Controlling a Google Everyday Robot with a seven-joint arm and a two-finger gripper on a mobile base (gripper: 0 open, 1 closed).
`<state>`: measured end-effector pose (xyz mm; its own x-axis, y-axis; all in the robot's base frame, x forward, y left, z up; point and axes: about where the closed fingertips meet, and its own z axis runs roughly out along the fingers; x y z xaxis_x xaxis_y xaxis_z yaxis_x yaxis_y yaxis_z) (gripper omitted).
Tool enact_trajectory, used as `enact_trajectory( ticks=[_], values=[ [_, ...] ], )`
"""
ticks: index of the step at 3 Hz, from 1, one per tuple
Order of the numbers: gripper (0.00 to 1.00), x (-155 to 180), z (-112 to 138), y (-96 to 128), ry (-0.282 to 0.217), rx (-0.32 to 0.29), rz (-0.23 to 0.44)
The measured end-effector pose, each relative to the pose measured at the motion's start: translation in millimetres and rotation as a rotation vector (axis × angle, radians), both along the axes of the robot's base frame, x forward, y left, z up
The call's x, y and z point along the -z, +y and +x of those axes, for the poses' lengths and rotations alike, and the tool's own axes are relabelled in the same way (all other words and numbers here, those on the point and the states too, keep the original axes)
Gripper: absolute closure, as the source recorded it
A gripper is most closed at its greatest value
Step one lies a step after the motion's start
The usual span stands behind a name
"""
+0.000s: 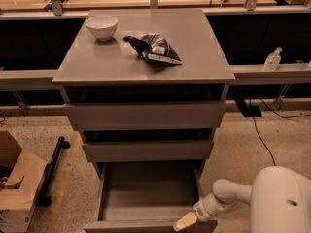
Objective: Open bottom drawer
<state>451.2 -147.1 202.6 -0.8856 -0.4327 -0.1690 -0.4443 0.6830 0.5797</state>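
Note:
The bottom drawer (146,191) of the grey cabinet is pulled far out, and its plain grey box interior shows with nothing in it. Its front panel (126,225) lies along the lower edge of the camera view. My gripper (185,222) is at the right end of that front panel, with its cream fingertips against the panel's top edge. My white arm (231,193) reaches in from the lower right. The middle drawer front (146,150) and the top drawer front (145,114) are pushed in above.
A white bowl (101,26) and a dark snack bag (154,48) lie on the cabinet top (194,64). A cardboard box (17,183) and a black bar (52,169) stand on the floor at left. A clear bottle (272,58) stands on a ledge at right. Cables run over the floor at right.

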Motion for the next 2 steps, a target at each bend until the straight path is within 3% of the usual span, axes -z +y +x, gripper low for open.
enact_trajectory(
  ticks=[2],
  values=[
    [0.00,-85,39,2,-0.269,-0.133,-0.137]
  ],
)
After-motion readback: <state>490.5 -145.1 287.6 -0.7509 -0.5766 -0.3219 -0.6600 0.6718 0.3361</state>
